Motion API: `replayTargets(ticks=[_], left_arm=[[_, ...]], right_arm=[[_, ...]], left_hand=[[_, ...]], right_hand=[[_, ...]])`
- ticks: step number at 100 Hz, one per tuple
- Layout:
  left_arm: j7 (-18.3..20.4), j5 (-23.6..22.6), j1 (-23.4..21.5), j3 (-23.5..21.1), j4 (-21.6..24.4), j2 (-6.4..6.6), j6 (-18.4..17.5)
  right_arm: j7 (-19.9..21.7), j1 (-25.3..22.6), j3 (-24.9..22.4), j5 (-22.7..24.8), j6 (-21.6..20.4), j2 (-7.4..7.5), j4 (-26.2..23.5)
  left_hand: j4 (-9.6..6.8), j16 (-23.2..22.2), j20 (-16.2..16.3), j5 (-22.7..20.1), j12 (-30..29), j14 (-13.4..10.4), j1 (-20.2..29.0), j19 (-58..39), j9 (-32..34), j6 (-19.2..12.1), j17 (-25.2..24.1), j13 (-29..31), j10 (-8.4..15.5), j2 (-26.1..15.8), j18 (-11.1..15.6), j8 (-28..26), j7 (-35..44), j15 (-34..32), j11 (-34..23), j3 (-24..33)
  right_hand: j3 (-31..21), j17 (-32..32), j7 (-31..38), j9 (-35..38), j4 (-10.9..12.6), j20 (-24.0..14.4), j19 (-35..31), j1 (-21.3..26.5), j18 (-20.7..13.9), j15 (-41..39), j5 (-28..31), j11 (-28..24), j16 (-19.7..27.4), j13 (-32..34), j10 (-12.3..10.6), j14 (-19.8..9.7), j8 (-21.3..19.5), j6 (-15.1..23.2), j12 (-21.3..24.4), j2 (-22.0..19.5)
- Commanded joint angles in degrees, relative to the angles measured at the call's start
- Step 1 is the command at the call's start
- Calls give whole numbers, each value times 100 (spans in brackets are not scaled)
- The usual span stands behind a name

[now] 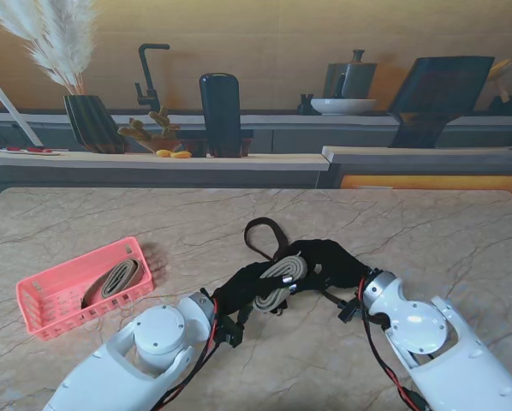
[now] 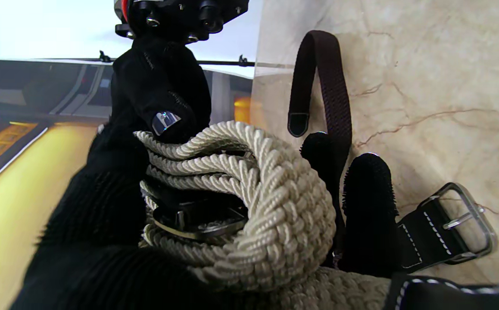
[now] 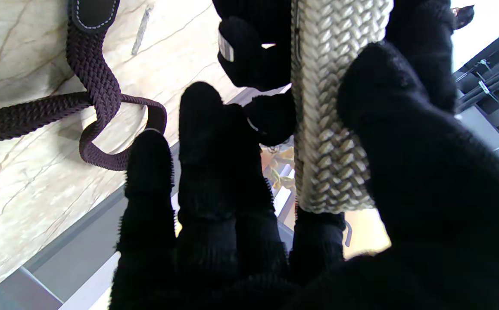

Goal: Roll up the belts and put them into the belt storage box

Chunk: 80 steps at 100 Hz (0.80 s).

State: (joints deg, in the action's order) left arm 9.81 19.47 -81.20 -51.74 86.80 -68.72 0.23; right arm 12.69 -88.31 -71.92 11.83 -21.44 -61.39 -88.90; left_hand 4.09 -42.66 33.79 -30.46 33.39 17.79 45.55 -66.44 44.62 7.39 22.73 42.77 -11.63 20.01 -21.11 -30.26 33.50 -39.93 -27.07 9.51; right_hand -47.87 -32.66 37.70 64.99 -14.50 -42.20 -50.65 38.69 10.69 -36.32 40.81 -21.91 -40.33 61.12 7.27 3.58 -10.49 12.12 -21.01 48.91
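On the marble bench [image 1: 427, 231], both hands' fingers [image 3: 198, 142] clasp the cream braided belt roll [image 1: 282, 276]; dark braided belt [image 1: 264, 235] just behind, pink basket [image 1: 46, 312] left.

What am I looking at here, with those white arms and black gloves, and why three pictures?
It is a two-armed robot with five-fingered hands in black gloves. One camera looks down from its stand; the other two sit on the wrists, looking along the fingers, so they appear turned sideways. On the marble table stands a pink basket with one rolled belt already inside. The left hand and right hand together grip a coiled cream belt above the table. A dark brown belt lies loose just beyond them.
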Motion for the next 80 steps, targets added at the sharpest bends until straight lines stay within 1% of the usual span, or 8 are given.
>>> replayTargets(ticks=[1, 12, 14, 18, 38, 60, 72, 80], left_arm=[[-53, 42, -27, -48, 32, -51, -86], [-361, -175, -102, -57, 105, -80, -126], [-421, -285, -107, -52, 114, -80, -138], [-511, -519, -108, -44, 127, -72, -156], [-743, -1406, -113, -48, 206, -6, -103], [-942, -2326, -82, -24, 213, 66, -148], [-971, -2538, -96, -42, 222, 98, -257], [-1044, -2614, -115, -38, 223, 93, -329]], right_arm=[[-33, -95, 37, 82, 64, -59, -75], [-227, -181, 34, 40, 347, -123, -185], [-265, -194, 34, 26, 393, -136, -202], [-356, -224, 36, 6, 501, -163, -241], [-573, -288, 56, -131, 837, -243, -350], [-558, -340, 41, -371, 1202, -275, -472], [-524, -369, 15, -473, 1414, -285, -533], [-580, -378, 21, -498, 1553, -308, -557]], left_hand=[[-132, 32, -51, 473, -81, -78, -298, 49, -147, -183, -69, -88, 48, 251, -108, 211, -893, 41, 146, -46], [-118, 47, -19, 573, -172, -12, -483, 99, -260, -129, -182, -200, -48, 384, -178, 350, -1091, 111, 267, 95], [-59, 56, 21, 604, -229, -13, -715, 125, -290, -119, -187, -214, -50, 488, -191, 460, -1126, 125, 276, 562], [-36, 92, 20, 716, -277, -22, -793, 158, -366, -110, -209, -268, -32, 513, -186, 522, -1202, 195, 349, 720], [-71, 264, -81, 973, -453, -21, -661, 373, -636, -50, -405, -509, -31, 541, -215, 733, -1465, 495, 582, 857], [-80, 350, -119, 1269, -555, -44, -691, 457, -835, -74, -511, -652, -10, 556, -211, 854, -1590, 633, 679, 897], [-82, 430, -157, 1430, -641, -82, -729, 569, -1014, -173, -628, -793, 40, 566, -216, 904, -1622, 785, 788, 911], [-88, 456, -158, 1378, -664, -94, -701, 598, -1021, -174, -647, -808, 40, 620, -244, 891, -1550, 831, 796, 953]], right_hand=[[-534, -42, 2311, 805, 84, 50, -235, 305, 17, -157, 1321, -748, -87, 152, -710, -239, -366, 584, -182, -722], [-603, -11, 2317, 787, 93, 82, -263, 378, 106, -253, 1335, -823, -125, 133, -573, -108, -376, 357, -216, -688], [-619, -6, 2313, 774, 101, 90, -279, 398, 116, -290, 1341, -853, -140, 123, -542, -86, -380, 305, -227, -686], [-650, 7, 2321, 748, 116, 106, -303, 463, 149, -353, 1341, -913, -165, 90, -449, 2, -404, 185, -249, -682], [-665, 31, 2304, 616, 133, 155, -358, 581, 181, -576, 1331, -1099, -253, -43, -301, 147, -502, -5, -310, -746], [-696, 99, 2264, 456, 192, 180, -416, 665, 238, -775, 1241, -1319, -323, -148, -133, 283, -694, -202, -394, -800], [-708, 114, 2250, 428, 201, 183, -440, 679, 255, -812, 1227, -1373, -332, -166, -99, 317, -750, -232, -409, -806], [-716, 119, 2243, 415, 203, 183, -461, 687, 258, -835, 1232, -1394, -339, -179, -90, 331, -778, -243, -411, -799]])
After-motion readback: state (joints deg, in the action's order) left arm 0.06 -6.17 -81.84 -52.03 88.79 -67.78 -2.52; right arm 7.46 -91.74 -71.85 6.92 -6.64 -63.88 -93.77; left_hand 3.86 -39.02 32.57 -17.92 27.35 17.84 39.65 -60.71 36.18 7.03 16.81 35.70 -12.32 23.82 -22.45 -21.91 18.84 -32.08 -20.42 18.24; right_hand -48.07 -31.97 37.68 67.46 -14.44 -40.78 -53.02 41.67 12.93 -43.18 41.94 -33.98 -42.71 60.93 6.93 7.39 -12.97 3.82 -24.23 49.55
